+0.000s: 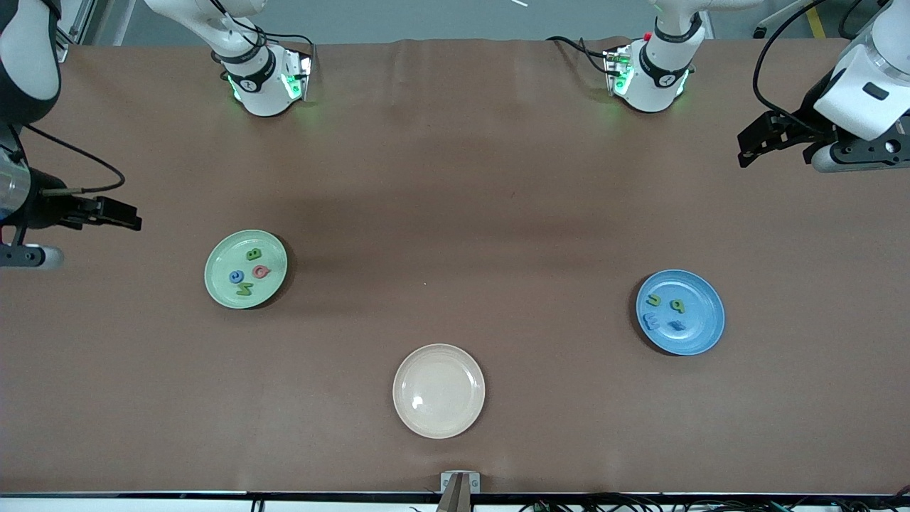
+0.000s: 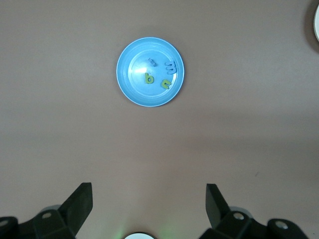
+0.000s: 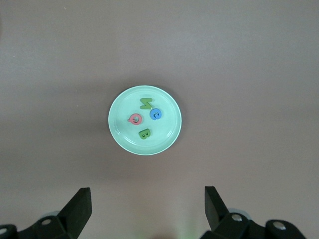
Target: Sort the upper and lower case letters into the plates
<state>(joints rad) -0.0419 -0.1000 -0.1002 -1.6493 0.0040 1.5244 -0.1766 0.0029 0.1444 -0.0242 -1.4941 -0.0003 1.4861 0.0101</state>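
Note:
The pale green plate (image 1: 216, 282) (image 3: 119, 133) lies toward the right arm's end of the table and holds several foam letters, among them a green B (image 1: 253, 254) and a pink one (image 1: 261, 272). Toward the left arm's end, the blue plate (image 1: 705, 323) (image 2: 130, 87) holds several small letters in green (image 2: 148, 78) and blue (image 2: 170, 65). My left gripper (image 1: 743, 149) (image 2: 148, 191) hangs open and empty over bare table at its end. Over the other end my right gripper (image 1: 134, 217) (image 3: 147, 195) is open and empty too.
A cream-white plate (image 1: 439, 390) with nothing in it sits nearest the front camera, midway along the table; its rim (image 2: 316, 22) shows at the edge of the left wrist view. A brown cloth covers the table (image 1: 455, 213). Both arm bases stand at the table's edge farthest from the front camera.

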